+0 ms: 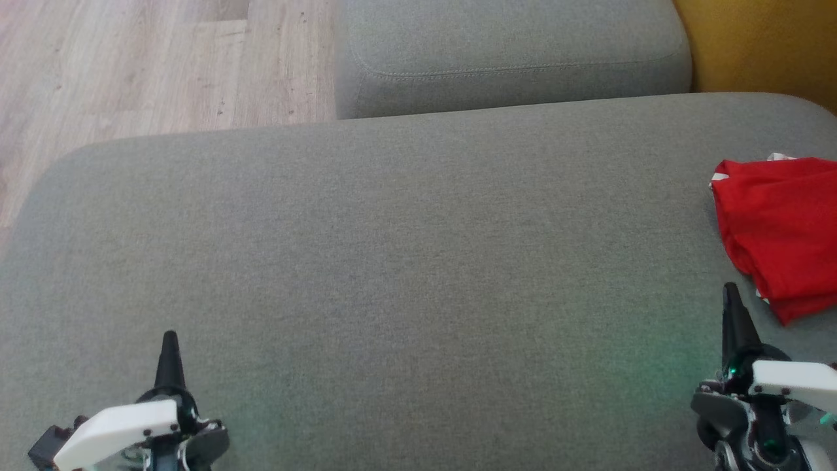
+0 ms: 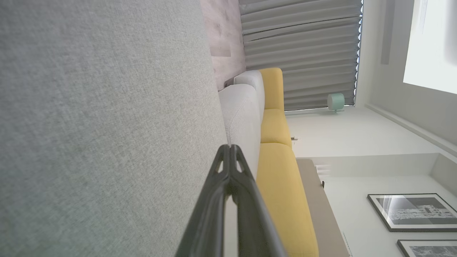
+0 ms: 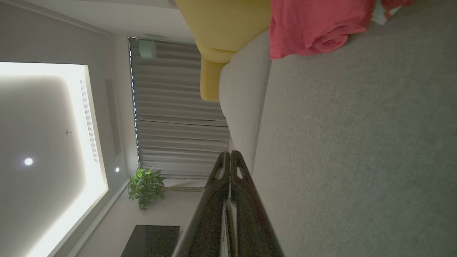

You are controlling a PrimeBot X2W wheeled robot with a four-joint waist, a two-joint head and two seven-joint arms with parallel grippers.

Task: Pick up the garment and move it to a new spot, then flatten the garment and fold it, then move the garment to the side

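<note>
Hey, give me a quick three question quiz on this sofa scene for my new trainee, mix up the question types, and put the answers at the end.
1. True or false: the left end effector and the right end effector are both shut and hold nothing.
2. Where does the red garment lie on the grey cushion? A: at its middle. B: at the robot's far right, just ahead of the right end effector. C: beside the left end effector.
3. Fill in: the floor past the cushion's far left corner looks like pale ___.
Key: 1 true; 2 B; 3 wood.
</note>
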